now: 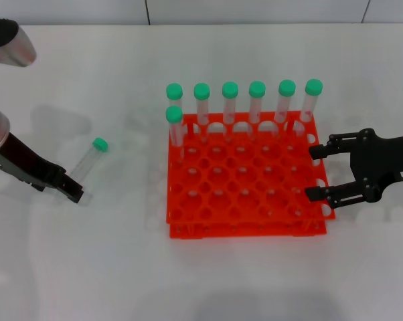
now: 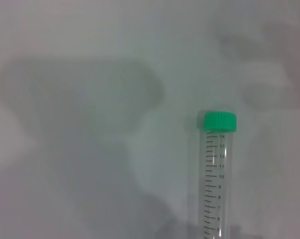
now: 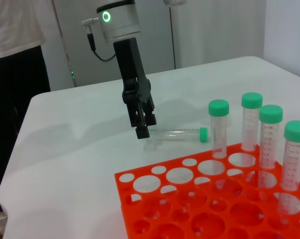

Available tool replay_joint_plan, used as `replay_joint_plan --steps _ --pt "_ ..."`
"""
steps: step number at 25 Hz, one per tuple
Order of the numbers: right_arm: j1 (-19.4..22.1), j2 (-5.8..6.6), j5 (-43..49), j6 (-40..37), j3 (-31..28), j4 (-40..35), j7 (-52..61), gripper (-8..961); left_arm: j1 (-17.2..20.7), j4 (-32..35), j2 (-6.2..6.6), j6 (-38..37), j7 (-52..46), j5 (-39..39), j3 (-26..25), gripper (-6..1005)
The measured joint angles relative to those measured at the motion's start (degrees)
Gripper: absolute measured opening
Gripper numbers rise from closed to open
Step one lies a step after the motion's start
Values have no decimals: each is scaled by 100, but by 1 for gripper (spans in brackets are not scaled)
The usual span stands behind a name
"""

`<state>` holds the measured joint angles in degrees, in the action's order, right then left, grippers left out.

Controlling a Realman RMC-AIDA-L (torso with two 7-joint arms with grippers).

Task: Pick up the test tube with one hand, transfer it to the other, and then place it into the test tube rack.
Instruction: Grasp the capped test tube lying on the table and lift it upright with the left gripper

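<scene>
Rack [image 1: 245,180], orange-red, sits nearest on the white table [image 1: 121,267], 7 green-capped tubes [image 1: 229,107] upright along its far rows. Right gripper [image 1: 318,172] hovers at its right edge, jaws wide and empty. Left gripper [image 1: 73,192] is at the base of the lying test tube [image 1: 91,157]; whether it grips, I cannot tell.

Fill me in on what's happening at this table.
The left gripper is down at the bottom end of a loose test tube lying on the white table, either about to grasp it or already gripping, I cannot tell which; the tube is not lifted yet. The right gripper waits open at the right edge of the orange rack. Seven other green-capped tubes stand upright along the rack's far side. The hand-over and placing are yet to come.
</scene>
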<state>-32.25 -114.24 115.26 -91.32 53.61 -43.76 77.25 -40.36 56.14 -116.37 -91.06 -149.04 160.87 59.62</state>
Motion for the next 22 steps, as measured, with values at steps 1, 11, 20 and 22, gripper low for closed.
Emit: replay_joint_plan --steps 1,11,20,22 --pt "1 0 2 1 0 0 0 792 -7 -15 0 13 0 1 9 769" --pt "17 -9 5 21 15 0 -8 792 -27 -152 1 159 17 5 63 761" --pt "18 -10 5 20 26 0 -9 791 -25 -156 -13 219 47 -8 93 720" --pt "18 -10 5 19 27 -3 -9 791 -25 -157 -19 220 48 -7 93 653"
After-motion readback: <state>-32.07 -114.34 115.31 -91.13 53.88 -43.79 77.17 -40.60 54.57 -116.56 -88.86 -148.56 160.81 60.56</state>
